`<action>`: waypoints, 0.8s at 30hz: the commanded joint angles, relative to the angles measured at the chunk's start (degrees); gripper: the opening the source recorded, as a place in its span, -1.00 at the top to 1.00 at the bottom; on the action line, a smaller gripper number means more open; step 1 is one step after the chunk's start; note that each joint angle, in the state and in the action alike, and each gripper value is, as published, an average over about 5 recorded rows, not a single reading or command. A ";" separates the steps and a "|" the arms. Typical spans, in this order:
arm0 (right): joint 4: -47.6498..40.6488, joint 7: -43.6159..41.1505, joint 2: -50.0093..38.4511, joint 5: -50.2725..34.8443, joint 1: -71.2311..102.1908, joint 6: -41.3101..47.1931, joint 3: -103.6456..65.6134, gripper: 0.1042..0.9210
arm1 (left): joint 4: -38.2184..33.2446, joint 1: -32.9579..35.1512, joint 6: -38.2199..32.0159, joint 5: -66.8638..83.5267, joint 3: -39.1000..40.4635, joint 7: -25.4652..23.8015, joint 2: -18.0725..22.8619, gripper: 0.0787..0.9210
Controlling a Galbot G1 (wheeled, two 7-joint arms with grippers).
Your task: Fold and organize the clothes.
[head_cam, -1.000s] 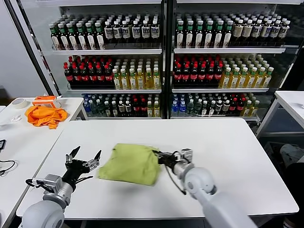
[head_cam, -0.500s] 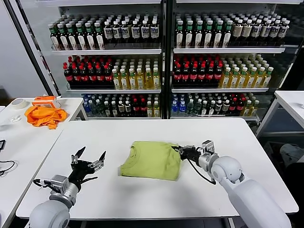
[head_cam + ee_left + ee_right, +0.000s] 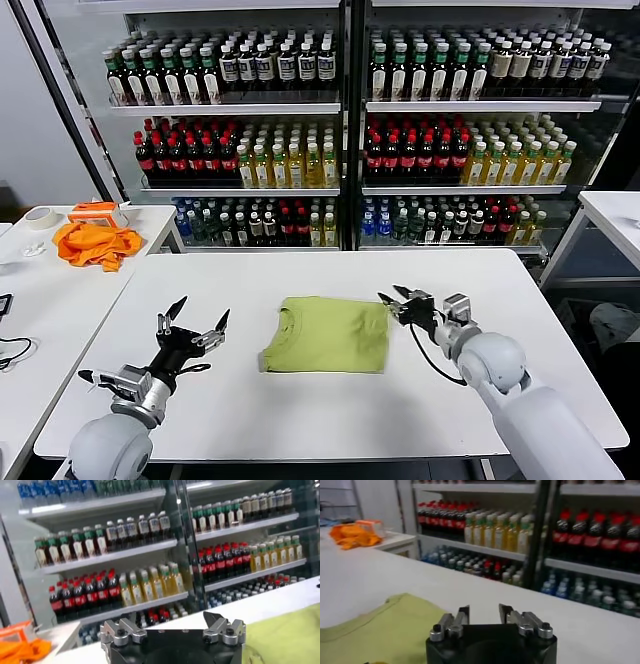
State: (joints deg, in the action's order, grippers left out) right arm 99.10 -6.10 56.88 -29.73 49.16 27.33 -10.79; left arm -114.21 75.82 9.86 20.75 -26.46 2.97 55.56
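Note:
The lime-green T-shirt (image 3: pixel 328 334), the clothes, lies folded into a flat rectangle on the middle of the white table (image 3: pixel 330 420), neck toward my left. My right gripper (image 3: pixel 397 298) hovers just off the shirt's right far corner, open, with nothing between its fingers; the right wrist view shows a gap between its fingers (image 3: pixel 464 616) and the shirt (image 3: pixel 385 630) off to one side. My left gripper (image 3: pixel 195 318) stands open to the left of the shirt, well apart from it; in the left wrist view its fingers (image 3: pixel 212 619) are spread wide, with a strip of the shirt (image 3: pixel 285 637) at the edge.
A bright orange cloth (image 3: pixel 95 243) and a roll of tape (image 3: pixel 40 217) lie on a side table at the far left. Glass-fronted drink coolers (image 3: pixel 340 120) full of bottles stand behind the table. Another white table (image 3: pixel 610 212) is at the right.
My right gripper dragged the shirt rightward to the table's middle, then let go of its corner and opened. The shirt now lies flatter. The left gripper barely moved, still open.

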 commanded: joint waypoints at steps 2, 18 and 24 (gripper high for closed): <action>11.61 14.67 1.85 7.13 14.12 -5.14 -13.30 -0.05 | 5.47 -6.90 -5.39 -7.64 2.75 -1.81 3.75 -0.77; 10.29 14.20 3.79 11.44 15.78 -10.44 -15.29 -0.76 | 11.16 -10.52 -13.63 -9.67 2.75 -9.25 7.34 -0.77; 9.06 13.72 3.59 11.31 15.96 -11.37 -15.90 -0.76 | 12.60 -11.58 -13.24 -9.82 2.71 -9.27 7.53 -0.77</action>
State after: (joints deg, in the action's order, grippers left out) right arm 108.20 6.47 59.94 -19.94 63.36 18.36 -24.57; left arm -104.50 66.72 -1.10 12.39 -23.86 -4.25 61.92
